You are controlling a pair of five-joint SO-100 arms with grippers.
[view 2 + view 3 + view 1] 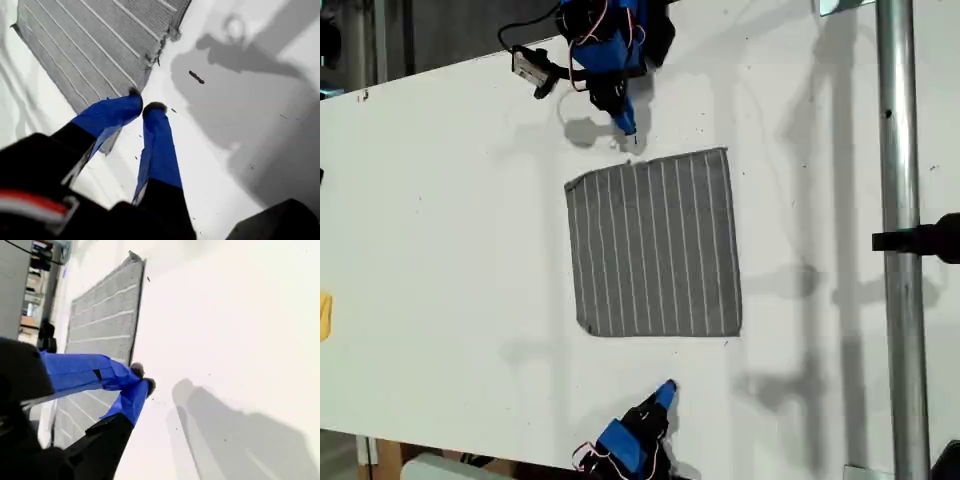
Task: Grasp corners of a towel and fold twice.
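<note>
A white table (pixel 440 250) is carrying the towel (pixel 655 245), lying flat and unfolded. My first gripper (pixel 142 106) is hovering just off one towel edge, jaws nearly together on nothing. My second gripper (pixel 142 379) is hovering beside a towel edge too, jaws together and empty.

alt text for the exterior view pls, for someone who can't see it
A grey towel with thin white stripes lies flat and unfolded in the middle of a white table, seen from above. Two blue and black arms reach in, one gripper just beyond the towel's upper edge and another gripper below its lower edge in this view, neither touching it. A metal pole runs down the view's right side.
</note>
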